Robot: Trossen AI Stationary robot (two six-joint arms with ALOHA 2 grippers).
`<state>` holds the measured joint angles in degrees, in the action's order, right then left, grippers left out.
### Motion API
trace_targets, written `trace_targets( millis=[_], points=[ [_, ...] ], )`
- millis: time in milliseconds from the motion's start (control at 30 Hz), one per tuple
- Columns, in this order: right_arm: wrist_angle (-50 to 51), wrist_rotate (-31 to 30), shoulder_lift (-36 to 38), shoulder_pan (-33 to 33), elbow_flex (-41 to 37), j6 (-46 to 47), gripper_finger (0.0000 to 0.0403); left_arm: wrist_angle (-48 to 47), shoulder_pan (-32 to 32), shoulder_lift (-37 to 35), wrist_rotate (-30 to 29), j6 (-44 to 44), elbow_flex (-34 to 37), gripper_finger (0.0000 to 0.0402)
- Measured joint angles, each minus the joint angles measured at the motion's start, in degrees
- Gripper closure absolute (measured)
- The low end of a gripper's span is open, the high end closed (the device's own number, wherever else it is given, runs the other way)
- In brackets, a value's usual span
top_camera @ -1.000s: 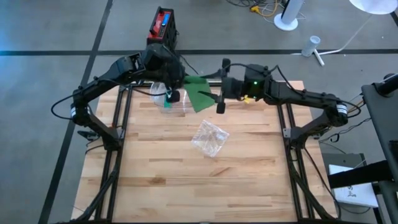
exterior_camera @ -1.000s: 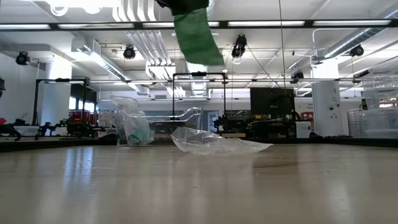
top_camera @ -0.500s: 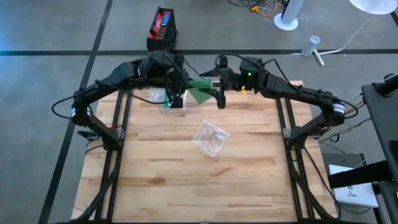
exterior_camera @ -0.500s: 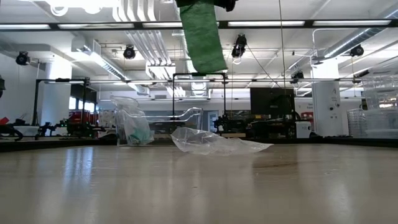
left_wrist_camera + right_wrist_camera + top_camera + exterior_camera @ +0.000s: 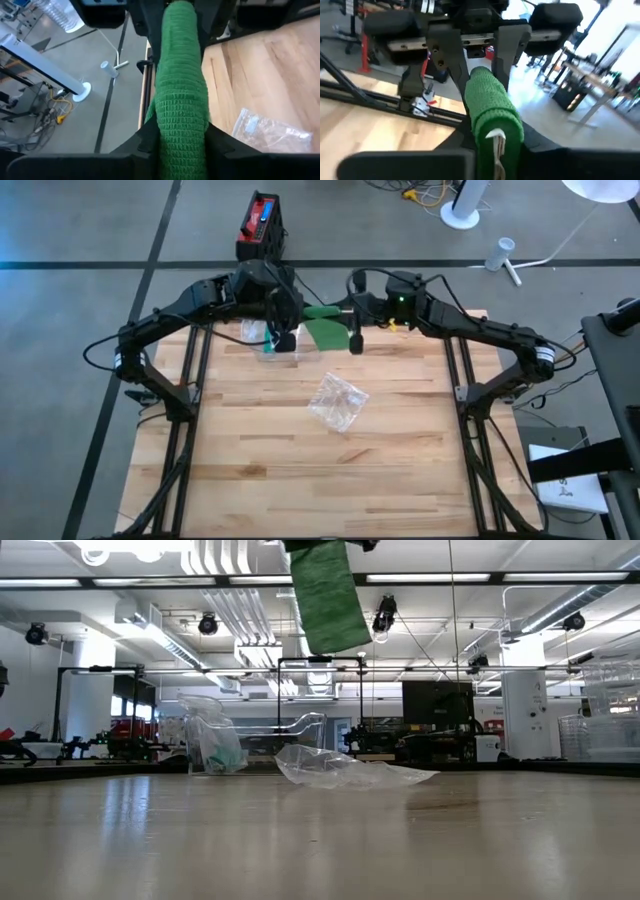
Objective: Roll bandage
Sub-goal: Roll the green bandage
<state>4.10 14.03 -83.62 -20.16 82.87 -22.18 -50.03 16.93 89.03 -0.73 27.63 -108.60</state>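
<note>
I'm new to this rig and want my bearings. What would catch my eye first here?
The green bandage, held in the air between the left gripper and right gripper, both shut on it, over the table's far edge. Below lie a crumpled clear wrapper mid-table and a clear container farther back.

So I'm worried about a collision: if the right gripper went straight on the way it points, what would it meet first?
Probably the left gripper: it faces the right gripper directly, both shut on the green bandage between them.
</note>
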Motion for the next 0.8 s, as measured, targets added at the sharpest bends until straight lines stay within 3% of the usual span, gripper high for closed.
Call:
trace_targets(
  millis=[133,300,433,633,800],
  points=[
    [0.24,-0.11,0.57,0.16,-0.02,-11.69,0.0364,-0.93,-0.01,-0.02,0.32,-3.77,-0.82,0.0294],
    [-0.49,-0.64,0.51,0.42,-0.02,-26.03,0.0364,-6.43,0.48,-0.05,1.16,-5.79,-6.76,0.0235],
    [0.38,-0.86,0.21,1.05,-0.35,-36.03,0.0364,-8.89,1.66,-0.46,6.96,-7.72,-10.54,0.0192],
    [-0.14,-0.65,0.20,2.00,-0.34,-43.61,0.0364,-9.47,2.84,-0.22,11.74,-8.88,-9.26,0.0149],
    [-1.05,-0.67,0.18,2.47,-0.33,-44.94,0.0364,-8.85,2.78,0.22,12.74,-7.22,-6.30,0.0147]
  ],
)
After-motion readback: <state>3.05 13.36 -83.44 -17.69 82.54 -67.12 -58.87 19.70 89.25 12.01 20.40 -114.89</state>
